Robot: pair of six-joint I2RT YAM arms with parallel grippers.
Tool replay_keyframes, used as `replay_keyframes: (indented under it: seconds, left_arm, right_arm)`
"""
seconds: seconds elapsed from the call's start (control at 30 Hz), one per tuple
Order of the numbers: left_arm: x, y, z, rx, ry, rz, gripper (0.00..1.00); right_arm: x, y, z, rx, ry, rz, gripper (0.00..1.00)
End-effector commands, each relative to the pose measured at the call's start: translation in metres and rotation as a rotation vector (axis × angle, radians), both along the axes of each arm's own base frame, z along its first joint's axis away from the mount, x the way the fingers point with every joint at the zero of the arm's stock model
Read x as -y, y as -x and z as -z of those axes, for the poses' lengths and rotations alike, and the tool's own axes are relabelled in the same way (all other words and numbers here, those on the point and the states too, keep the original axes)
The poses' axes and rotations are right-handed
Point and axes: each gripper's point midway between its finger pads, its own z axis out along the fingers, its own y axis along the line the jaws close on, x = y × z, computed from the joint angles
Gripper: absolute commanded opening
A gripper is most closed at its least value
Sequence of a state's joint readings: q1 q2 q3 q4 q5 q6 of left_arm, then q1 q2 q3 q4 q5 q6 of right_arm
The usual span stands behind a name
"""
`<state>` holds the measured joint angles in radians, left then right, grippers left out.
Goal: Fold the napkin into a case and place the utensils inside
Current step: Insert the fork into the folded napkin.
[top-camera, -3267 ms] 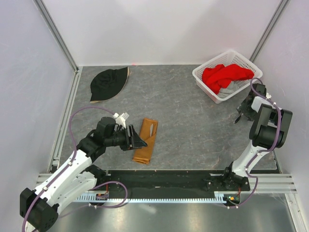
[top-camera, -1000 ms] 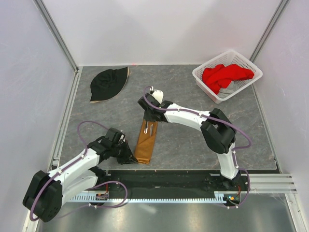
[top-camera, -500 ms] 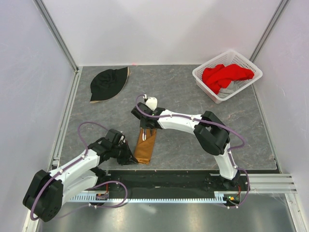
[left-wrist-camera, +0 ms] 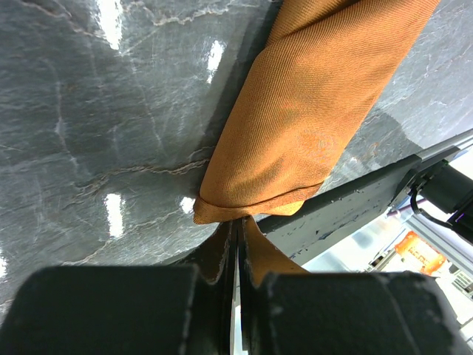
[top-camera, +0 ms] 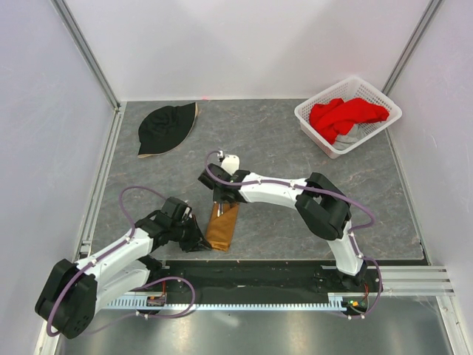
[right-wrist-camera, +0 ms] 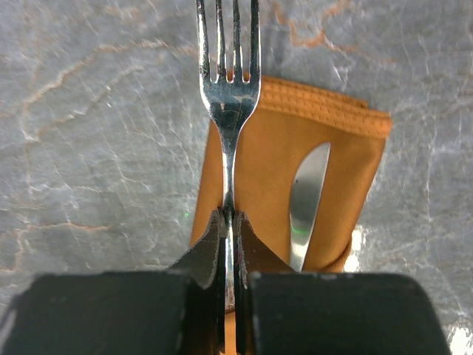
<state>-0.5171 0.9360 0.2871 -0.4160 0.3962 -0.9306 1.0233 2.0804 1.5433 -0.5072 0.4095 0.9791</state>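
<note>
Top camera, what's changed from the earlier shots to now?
The right tool swung from beside the white basket across to the far end of the case, shut on the fork, easing it nearer. The left tool drew back and pinched the case's near corner. Case, knife, black hat and basket stayed put.

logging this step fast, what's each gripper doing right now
Left gripper: closed, pinching a corner of the case.
Right gripper: closed on the handle of the fork.
</note>
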Motion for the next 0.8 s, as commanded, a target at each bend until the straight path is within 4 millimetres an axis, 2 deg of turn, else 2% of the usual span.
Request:
replay_keyframes:
  seconds: [0.0, 0.27, 0.47, 0.63, 0.67, 0.7, 0.77]
  left_arm:
    - [0.004, -0.009, -0.005, 0.025, 0.016, -0.016, 0.04]
    - [0.004, -0.009, -0.004, 0.025, 0.01, -0.016, 0.04]
    - [0.004, -0.011, -0.005, 0.026, 0.012, -0.017, 0.04]
    - [0.004, -0.01, -0.005, 0.027, 0.012, -0.015, 0.04]
    - [0.004, -0.009, -0.005, 0.027, 0.012, -0.015, 0.04]
    - [0.004, -0.01, -0.005, 0.03, 0.013, -0.016, 0.04]
    - [0.004, -0.009, -0.005, 0.028, 0.014, -0.016, 0.04]
  right_arm:
    - [0.001, 0.009, -0.023, 0.019, -0.043, 0.029, 0.0]
    - [0.006, 0.03, -0.021, -0.047, -0.088, 0.06, 0.0]
    - [-0.004, 0.049, -0.009, -0.129, -0.15, 0.048, 0.0]
    - [-0.003, 0.046, -0.011, -0.108, -0.138, 0.028, 0.01]
    - [-0.003, 0.044, -0.014, -0.101, -0.137, 0.024, 0.05]
    - [-0.003, 0.041, -0.017, -0.09, -0.137, 0.022, 0.15]
    - [0.0, 0.035, -0.021, -0.072, -0.129, 0.01, 0.23]
